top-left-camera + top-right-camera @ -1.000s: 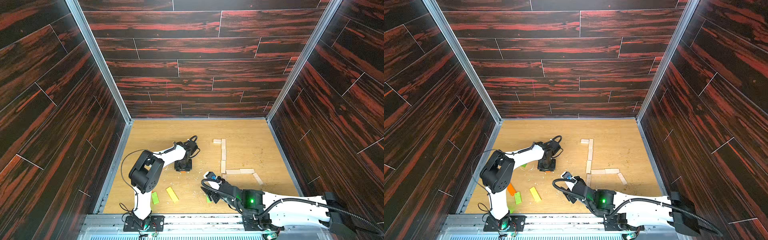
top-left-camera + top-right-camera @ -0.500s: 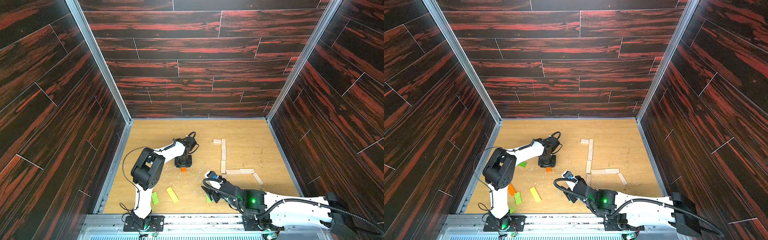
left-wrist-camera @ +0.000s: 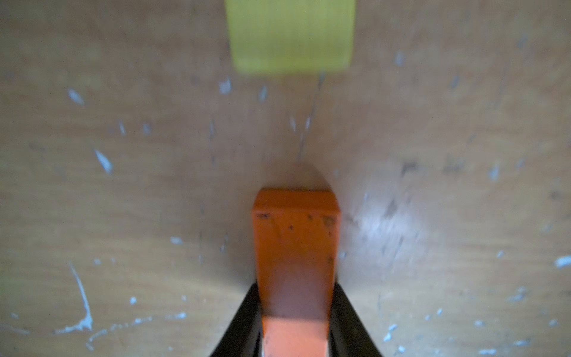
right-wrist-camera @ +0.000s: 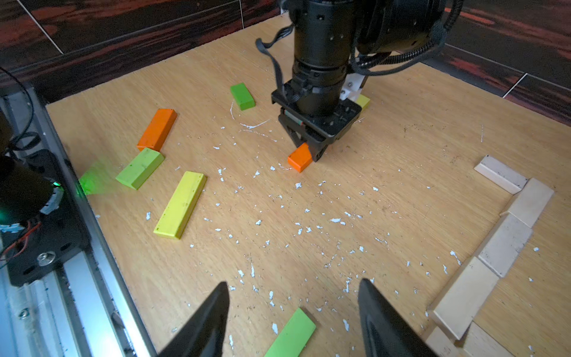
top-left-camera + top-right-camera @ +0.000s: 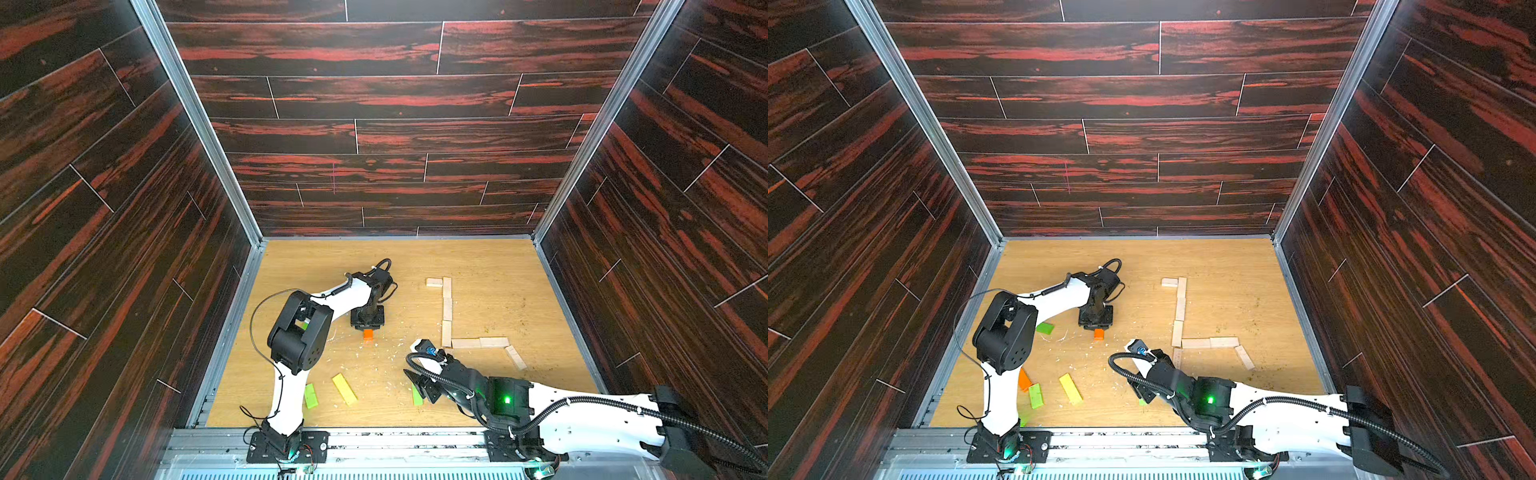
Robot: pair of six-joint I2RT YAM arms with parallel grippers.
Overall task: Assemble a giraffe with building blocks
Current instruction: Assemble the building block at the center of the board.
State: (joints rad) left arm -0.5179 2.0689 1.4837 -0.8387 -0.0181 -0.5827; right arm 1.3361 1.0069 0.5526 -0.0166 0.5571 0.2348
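One orange block (image 3: 295,241), apparently in left gripper (image 3: 296,296)

Left arm bent forward, wrist pointing straight down, black left gripper (image 5: 368,327) clamped on a small orange wooden block (image 5: 368,334); black right gripper (image 4: 293,282) low, jaws apart.

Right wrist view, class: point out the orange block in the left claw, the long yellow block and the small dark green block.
held orange block (image 4: 299,160): right wrist view, its exposed end.
long yellow block (image 4: 180,204): right wrist view, middle of top face.
small dark green block (image 4: 242,95): right wrist view, top face.
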